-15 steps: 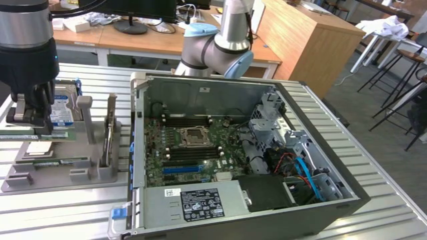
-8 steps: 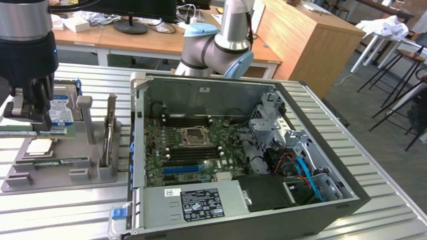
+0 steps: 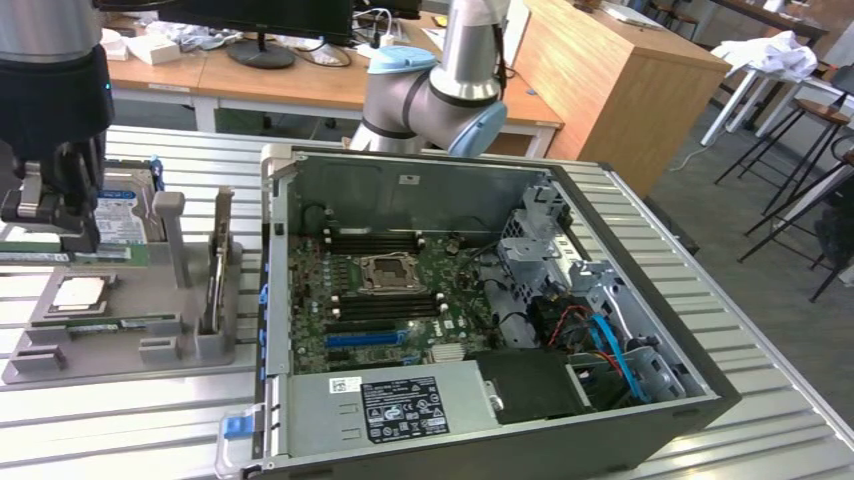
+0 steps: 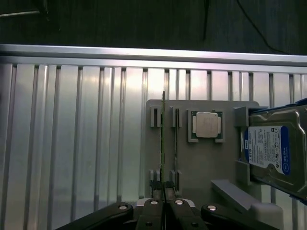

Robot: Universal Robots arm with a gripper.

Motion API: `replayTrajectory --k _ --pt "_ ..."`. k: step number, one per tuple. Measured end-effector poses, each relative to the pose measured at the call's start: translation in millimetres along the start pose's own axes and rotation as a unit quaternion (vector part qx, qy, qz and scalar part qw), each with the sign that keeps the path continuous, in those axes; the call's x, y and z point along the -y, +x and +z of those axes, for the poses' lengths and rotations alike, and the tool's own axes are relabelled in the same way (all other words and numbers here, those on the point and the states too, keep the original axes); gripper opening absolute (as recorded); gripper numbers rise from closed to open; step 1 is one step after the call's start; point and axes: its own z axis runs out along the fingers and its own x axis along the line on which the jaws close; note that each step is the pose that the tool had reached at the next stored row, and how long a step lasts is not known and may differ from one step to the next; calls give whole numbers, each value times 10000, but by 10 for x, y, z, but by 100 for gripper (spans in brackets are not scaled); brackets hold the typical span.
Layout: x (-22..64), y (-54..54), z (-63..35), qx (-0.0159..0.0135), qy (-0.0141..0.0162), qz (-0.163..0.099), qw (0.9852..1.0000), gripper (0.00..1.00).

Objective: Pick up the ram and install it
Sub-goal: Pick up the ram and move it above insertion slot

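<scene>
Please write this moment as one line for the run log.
claw: shut on ram | ram: on edge, at gray holder | computer case: open

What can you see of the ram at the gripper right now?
The ram appears edge-on in the wrist view: a long, very thin dark-green strip, looking like circuit board, standing on its long edge. It runs across the grey parts holder, in line with the slot blocks. The gripper is shut on it partway along. Its faces are hidden, and I can't tell if it is seated or lifted.
</scene>
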Motion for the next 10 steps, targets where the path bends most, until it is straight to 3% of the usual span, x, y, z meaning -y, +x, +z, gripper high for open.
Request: replayTrajectory --k 10 --pt "-6 -4 -165 1 -38 1 10000 11"
